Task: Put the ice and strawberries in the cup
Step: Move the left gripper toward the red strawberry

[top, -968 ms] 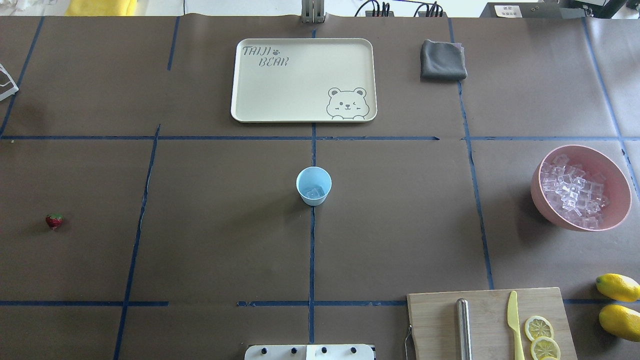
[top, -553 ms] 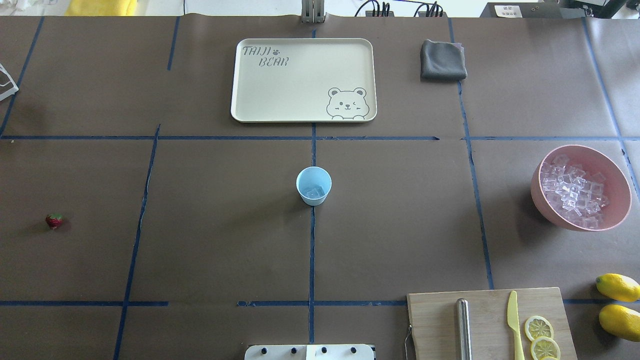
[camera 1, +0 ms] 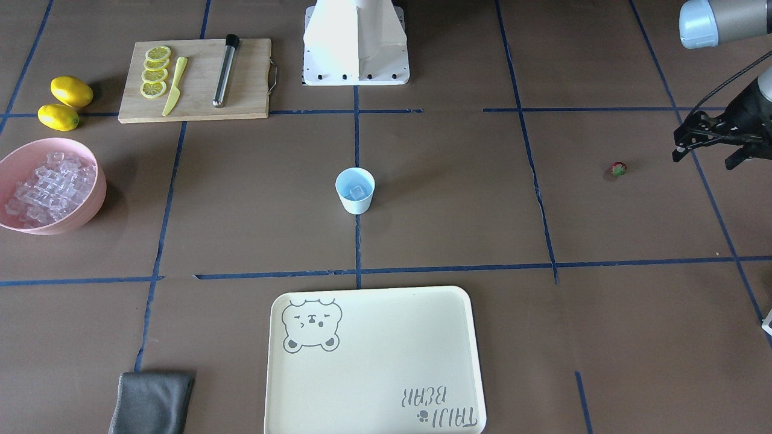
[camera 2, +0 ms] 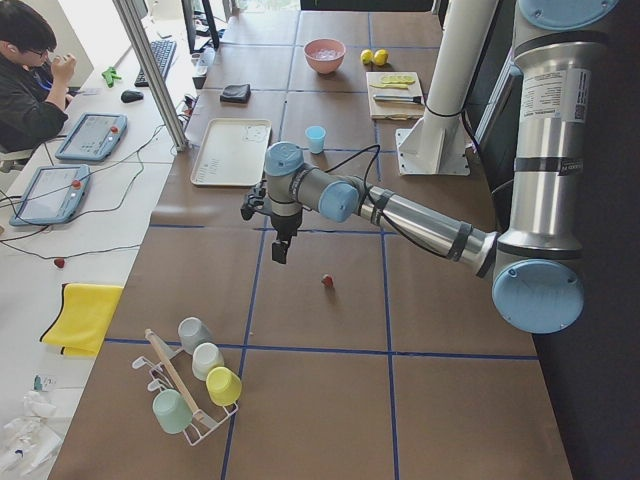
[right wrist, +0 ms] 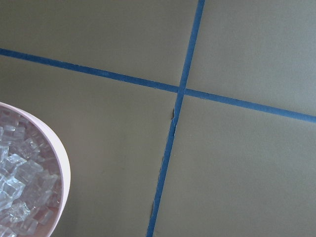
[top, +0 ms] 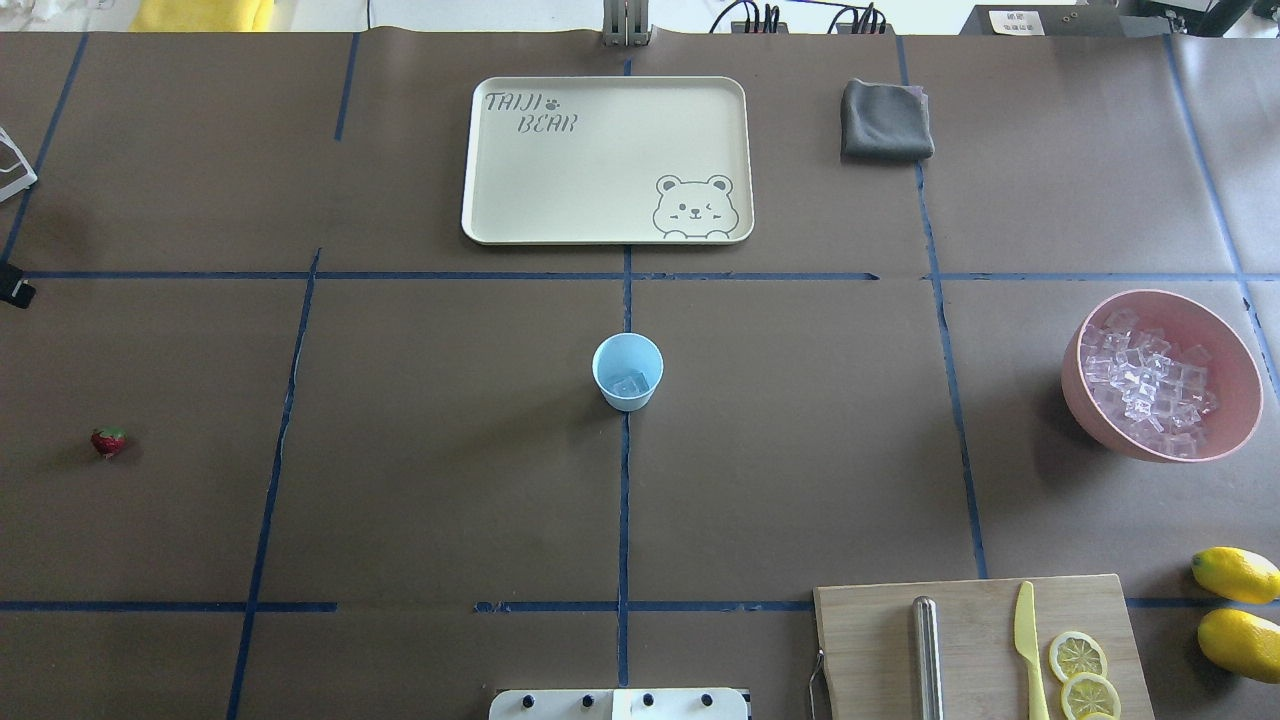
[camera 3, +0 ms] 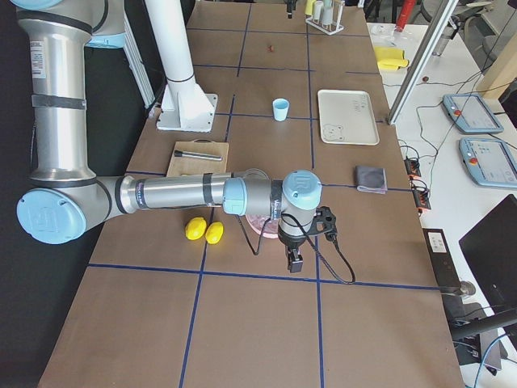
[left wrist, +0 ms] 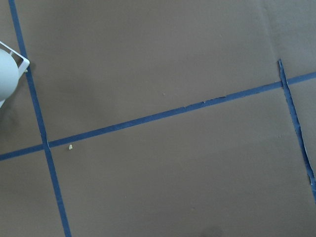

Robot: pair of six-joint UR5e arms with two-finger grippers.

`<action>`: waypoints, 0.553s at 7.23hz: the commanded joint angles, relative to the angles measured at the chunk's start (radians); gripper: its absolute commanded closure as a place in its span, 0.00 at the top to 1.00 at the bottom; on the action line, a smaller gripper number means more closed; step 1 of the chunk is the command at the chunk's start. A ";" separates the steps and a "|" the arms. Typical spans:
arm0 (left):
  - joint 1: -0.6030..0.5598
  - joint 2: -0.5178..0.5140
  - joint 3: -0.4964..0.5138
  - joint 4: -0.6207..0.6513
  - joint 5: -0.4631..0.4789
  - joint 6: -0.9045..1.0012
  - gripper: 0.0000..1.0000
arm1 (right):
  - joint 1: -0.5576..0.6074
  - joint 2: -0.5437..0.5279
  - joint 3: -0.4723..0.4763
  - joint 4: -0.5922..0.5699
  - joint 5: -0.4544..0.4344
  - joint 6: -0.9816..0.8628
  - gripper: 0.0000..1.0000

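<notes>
The cup (top: 627,372) stood mid-table with ice (top: 630,384) inside. The strawberry (top: 109,441) lay well apart from it, near the left gripper (camera 1: 705,158), whose fingers were spread and empty. The right gripper (camera 3: 295,260) hung beside the pink bowl (top: 1090,420); it too was open and empty.

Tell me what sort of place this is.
Probably a robotics lab bench staged as a drinks station: the left arm over a tape-gridded table, a person beside tablets, and a cutting board with lemon slices, plus a bowl of ice.
</notes>
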 commanded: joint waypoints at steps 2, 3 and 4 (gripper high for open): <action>0.186 0.142 0.011 -0.277 0.137 -0.244 1.00 | -0.001 -0.007 0.011 0.000 0.000 0.002 1.00; 0.223 0.156 0.039 -0.345 0.165 -0.293 1.00 | -0.001 -0.007 0.011 0.000 0.000 0.002 1.00; 0.264 0.157 0.103 -0.457 0.196 -0.351 1.00 | 0.000 -0.007 0.011 0.000 0.000 0.002 1.00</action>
